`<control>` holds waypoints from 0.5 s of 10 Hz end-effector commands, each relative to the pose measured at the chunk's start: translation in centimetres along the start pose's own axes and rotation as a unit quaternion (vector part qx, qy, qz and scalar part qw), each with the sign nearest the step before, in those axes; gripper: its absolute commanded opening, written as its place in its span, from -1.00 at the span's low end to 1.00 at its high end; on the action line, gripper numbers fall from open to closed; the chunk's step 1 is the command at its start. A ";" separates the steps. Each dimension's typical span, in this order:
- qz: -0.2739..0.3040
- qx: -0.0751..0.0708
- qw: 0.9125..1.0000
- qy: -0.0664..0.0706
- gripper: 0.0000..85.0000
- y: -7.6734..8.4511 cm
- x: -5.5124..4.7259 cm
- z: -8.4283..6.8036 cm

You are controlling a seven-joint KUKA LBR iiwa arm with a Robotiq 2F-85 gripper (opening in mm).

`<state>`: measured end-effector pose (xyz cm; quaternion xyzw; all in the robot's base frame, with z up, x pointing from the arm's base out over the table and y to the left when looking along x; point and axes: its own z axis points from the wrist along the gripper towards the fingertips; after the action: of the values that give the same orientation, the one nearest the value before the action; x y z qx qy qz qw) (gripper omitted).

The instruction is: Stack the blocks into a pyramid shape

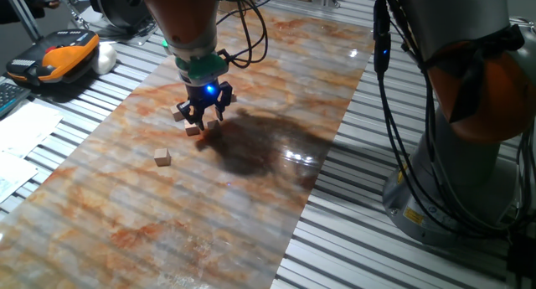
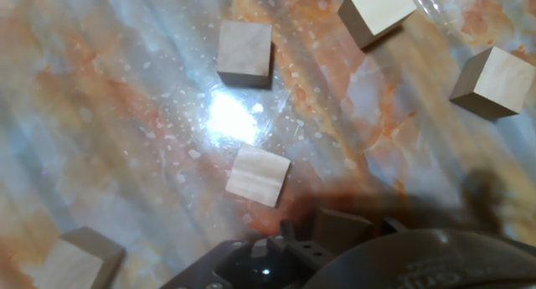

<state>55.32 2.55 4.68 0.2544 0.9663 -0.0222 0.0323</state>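
Observation:
Several blocks lie scattered flat on the marbled tabletop, none stacked. In the fixed view one block [image 1: 162,157] lies alone to the front left. Others [image 1: 177,116] [image 1: 193,130] [image 1: 230,97] ring my gripper [image 1: 203,120], which hovers low over them, fingers spread open with nothing held. In the hand view a pale block [image 2: 258,174] sits at the centre. More blocks [image 2: 245,52] [image 2: 376,11] [image 2: 492,81] [image 2: 79,260] lie around it. A shaded block [image 2: 342,230] lies against the dark gripper housing [image 2: 352,268], with a fingertip showing on either side.
The marbled board [image 1: 251,205] rests on a slatted metal table [image 1: 352,239]. An orange and black device [image 1: 63,59] and papers [image 1: 25,130] lie at the left. A second robot's base [image 1: 469,155] stands at the right.

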 end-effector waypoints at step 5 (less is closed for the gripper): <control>0.002 0.000 1.000 -0.002 0.20 0.0 0.0 0.4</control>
<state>55.33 2.53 4.31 0.2565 0.9657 -0.0229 0.0341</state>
